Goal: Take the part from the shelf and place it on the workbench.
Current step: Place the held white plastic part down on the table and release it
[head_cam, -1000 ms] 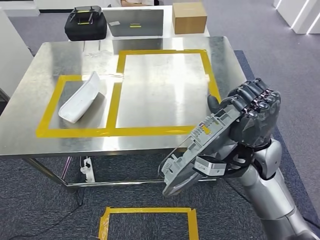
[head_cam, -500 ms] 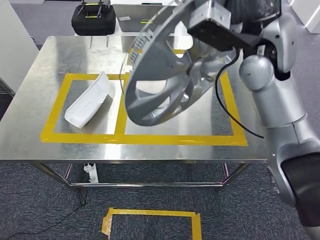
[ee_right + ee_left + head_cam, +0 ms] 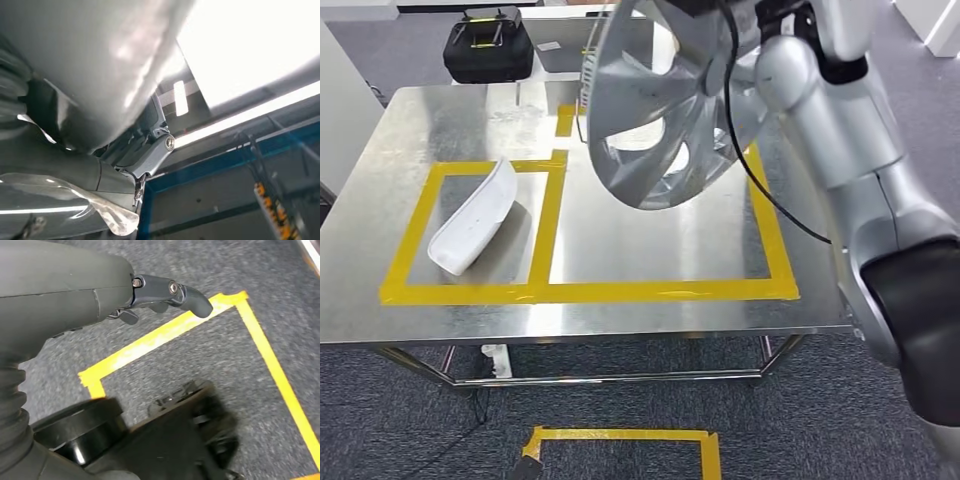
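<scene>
Silver wheel cover [image 3: 663, 110] held aloft in right hand [image 3: 113, 150], above workbench [image 3: 637, 250]

The silver wheel cover [image 3: 675, 105] hangs tilted over the far part of the larger yellow-taped rectangle [image 3: 773, 235] on the steel table [image 3: 365, 180], and the bare steel inside that rectangle toward the near edge lies open. The smaller taped rectangle beside it is taken up by a white curved part [image 3: 471, 217]. Past the table's far edge stand a black case [image 3: 482, 48] and a grey laptop-like thing [image 3: 554, 45].
</scene>
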`<state>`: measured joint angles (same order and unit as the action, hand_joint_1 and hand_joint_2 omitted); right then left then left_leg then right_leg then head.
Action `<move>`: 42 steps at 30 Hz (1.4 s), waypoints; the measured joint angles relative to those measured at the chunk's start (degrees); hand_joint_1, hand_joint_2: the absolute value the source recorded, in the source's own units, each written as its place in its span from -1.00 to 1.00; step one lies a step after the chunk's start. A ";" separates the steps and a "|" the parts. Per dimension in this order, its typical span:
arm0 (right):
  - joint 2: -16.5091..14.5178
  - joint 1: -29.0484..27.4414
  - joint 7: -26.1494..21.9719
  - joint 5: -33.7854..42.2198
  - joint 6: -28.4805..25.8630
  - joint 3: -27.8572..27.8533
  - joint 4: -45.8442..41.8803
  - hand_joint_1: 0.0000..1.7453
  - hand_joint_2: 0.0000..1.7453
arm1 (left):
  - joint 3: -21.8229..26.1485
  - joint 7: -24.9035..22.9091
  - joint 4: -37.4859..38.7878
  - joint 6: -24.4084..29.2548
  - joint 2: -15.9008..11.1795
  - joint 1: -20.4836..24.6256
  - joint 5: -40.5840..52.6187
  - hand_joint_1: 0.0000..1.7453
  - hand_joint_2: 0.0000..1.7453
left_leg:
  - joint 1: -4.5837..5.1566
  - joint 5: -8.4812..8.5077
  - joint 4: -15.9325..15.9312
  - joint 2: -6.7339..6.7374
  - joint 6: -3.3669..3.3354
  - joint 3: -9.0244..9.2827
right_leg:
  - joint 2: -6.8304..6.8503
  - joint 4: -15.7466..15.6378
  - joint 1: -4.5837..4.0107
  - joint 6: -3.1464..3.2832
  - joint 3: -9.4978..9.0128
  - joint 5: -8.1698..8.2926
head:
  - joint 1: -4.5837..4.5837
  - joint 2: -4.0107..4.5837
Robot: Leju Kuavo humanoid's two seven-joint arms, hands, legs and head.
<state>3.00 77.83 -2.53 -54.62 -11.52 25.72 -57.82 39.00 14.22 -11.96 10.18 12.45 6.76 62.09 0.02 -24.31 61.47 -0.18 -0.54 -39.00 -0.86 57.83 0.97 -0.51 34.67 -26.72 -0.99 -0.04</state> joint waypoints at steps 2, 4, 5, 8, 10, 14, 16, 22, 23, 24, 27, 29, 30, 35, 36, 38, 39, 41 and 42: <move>-2.56 3.30 1.74 -4.15 0.02 1.58 6.34 1.00 1.00 | -0.52 -0.20 0.00 -0.28 0.06 0.66 0.88 -1.00 1.00 | 0.43 0.52 -3.10 0.06 -0.56 1.40 | 0.02 -0.20 0.08 -0.44 0.04 -0.02 | 0.09 0.00; -5.13 5.19 3.60 -7.98 -1.02 3.36 12.04 1.00 1.00 | -1.20 -0.69 0.00 -0.71 0.25 1.03 1.95 -1.00 1.00 | 0.39 0.56 -4.07 0.08 -0.72 2.19 | 0.13 -0.31 0.05 -1.00 0.05 -0.28 | 0.24 0.01; -6.44 5.85 4.80 -9.69 -2.13 4.19 14.70 1.00 1.00 | -1.63 -1.00 0.00 -1.02 0.43 1.24 2.60 -1.00 1.00 | 0.22 0.72 -4.51 0.13 -0.82 2.45 | 0.22 0.06 -0.02 -1.23 0.25 -0.78 | 0.19 0.02; -9.68 7.51 9.27 -15.95 -5.66 6.80 22.36 1.00 1.00 | -3.10 -1.50 0.00 -1.97 1.34 2.22 3.97 -1.00 1.00 | -0.17 1.01 -5.38 0.25 -1.18 3.04 | 0.37 7.21 -0.19 -1.71 3.70 -4.52 | 0.02 0.02; -10.83 7.25 11.44 -21.83 -5.08 9.61 27.10 1.00 1.00 | -3.63 -1.44 0.00 -2.14 1.95 2.73 3.75 -1.00 1.00 | -0.36 0.84 -5.25 0.20 -1.33 3.23 | 0.38 13.86 -0.12 -2.09 7.07 -6.23 | 0.01 0.02; -11.21 3.58 13.08 -28.87 -1.61 16.11 33.98 1.00 1.00 | -3.68 -1.34 0.00 -1.86 2.58 2.91 2.74 -1.00 1.00 | -0.94 0.16 -4.31 -0.29 -0.67 3.37 | 0.78 7.28 0.45 -2.82 5.03 -0.73 | -0.06 0.01; -11.55 1.83 13.48 -29.54 -1.31 17.96 35.63 1.00 1.00 | -3.67 -1.64 0.00 -1.68 2.81 2.97 2.67 -1.00 1.00 | -0.78 -0.31 -3.39 -0.36 0.06 2.94 | 1.02 1.68 0.46 -2.62 2.17 0.87 | -0.06 0.02; -12.73 -0.97 14.59 -29.72 -1.85 20.07 38.53 1.00 1.00 | -3.66 -1.56 0.00 -1.52 3.15 3.22 2.63 -1.00 1.00 | -0.77 -3.03 0.33 -0.09 1.47 2.33 | 0.81 0.41 0.58 -0.52 0.09 0.44 | 0.25 0.02; -13.00 -1.39 14.60 -29.62 -1.77 20.35 38.85 1.00 1.00 | -3.66 -1.48 0.00 -1.62 3.19 3.31 2.64 -1.00 1.00 | -0.79 -4.76 3.73 -0.08 1.62 1.00 | 0.78 0.38 0.57 -0.28 -0.14 0.39 | 0.39 0.02; -13.24 -1.79 14.62 -29.49 -1.65 20.60 39.13 1.00 1.00 | -3.66 -1.44 0.00 -1.75 3.24 3.38 2.67 -1.00 1.00 | -0.79 -6.54 7.68 -0.08 1.72 -0.69 | 0.73 0.38 0.53 -0.10 -0.24 0.36 | 0.51 0.02; -13.63 -2.57 14.64 -29.19 -0.83 21.09 39.83 1.00 1.00 | -3.66 -1.65 0.00 -2.07 3.32 3.35 2.85 -1.00 1.00 | -0.75 -7.64 12.35 -0.08 1.49 -2.42 | 0.51 0.37 0.27 0.10 -0.29 0.50 | 0.51 0.02; -13.74 -2.83 14.64 -29.09 0.01 21.32 40.10 1.00 1.00 | -3.66 -1.76 0.00 -2.23 3.34 3.42 2.91 -1.00 1.00 | -0.54 -5.00 5.71 -0.08 0.72 1.65 | 0.40 0.37 0.11 0.00 -0.17 0.84 | 0.51 0.02; -13.83 -2.96 14.61 -29.07 0.39 21.43 40.17 1.00 1.00 | -3.66 -1.76 0.00 -2.28 3.34 3.53 2.91 -1.00 1.00 | -0.34 -4.13 1.73 -0.06 0.32 3.99 | 0.35 0.40 -0.07 -0.19 -0.04 0.98 | 0.50 0.02; -13.79 -5.27 14.36 -29.02 1.73 21.86 40.99 0.50 0.50 | -3.66 -1.74 0.00 -2.34 3.47 3.84 2.92 -1.00 1.00 | 0.05 -2.58 -3.68 -0.06 -0.86 6.10 | 0.28 -0.04 -0.14 -2.00 0.67 1.75 | 0.16 0.02; -13.78 -5.78 14.35 -29.04 1.74 21.95 41.12 0.00 0.00 | -3.66 -1.74 0.00 -2.35 3.51 3.79 2.94 -1.00 1.00 | -0.08 -1.97 -3.89 0.01 -1.16 5.99 | 0.34 0.71 -0.11 -2.27 1.27 1.18 | 0.08 0.02; -13.72 -6.43 14.33 -29.03 1.74 22.11 41.39 -1.00 -1.00 | -3.67 -1.74 0.00 -2.37 3.62 3.74 3.01 -1.00 1.00 | -0.29 -1.04 -4.14 0.18 -1.57 5.61 | 0.46 5.77 -0.06 -2.62 3.88 -2.04 | -0.15 0.02; -13.69 -6.82 14.33 -29.00 1.87 22.17 41.53 -1.00 -1.00 | -3.67 -1.74 0.00 -2.37 3.66 3.70 3.06 -1.00 1.00 | -0.28 -0.94 -4.11 0.22 -1.71 5.35 | 0.52 9.81 -0.06 -2.77 5.66 -4.23 | -0.28 0.02; -13.64 -7.97 14.26 -28.89 2.46 22.27 41.78 -1.00 -1.00 | -3.66 -1.78 0.00 -2.41 3.70 3.53 3.17 -1.00 1.00 | -0.24 -0.87 -4.06 0.24 -1.78 5.05 | 0.54 15.91 -0.06 -2.96 8.23 -6.53 | -0.31 0.02; -13.63 -8.54 14.21 -28.85 2.97 22.31 41.87 -1.00 -1.00 | -3.66 -1.83 0.00 -2.42 3.70 3.46 3.22 -1.00 0.50 | -0.24 -0.87 -4.02 0.22 -1.77 5.00 | 0.55 16.07 -0.06 -2.96 8.17 -6.07 | -0.34 0.02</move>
<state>-10.62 69.29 11.68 -83.47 -8.54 48.03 -15.95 35.34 12.39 -11.96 7.76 16.15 10.22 65.31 -0.21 -25.19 57.45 0.04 -2.31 -34.00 -0.32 73.90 0.91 -3.47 42.84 -32.79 -1.33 -0.02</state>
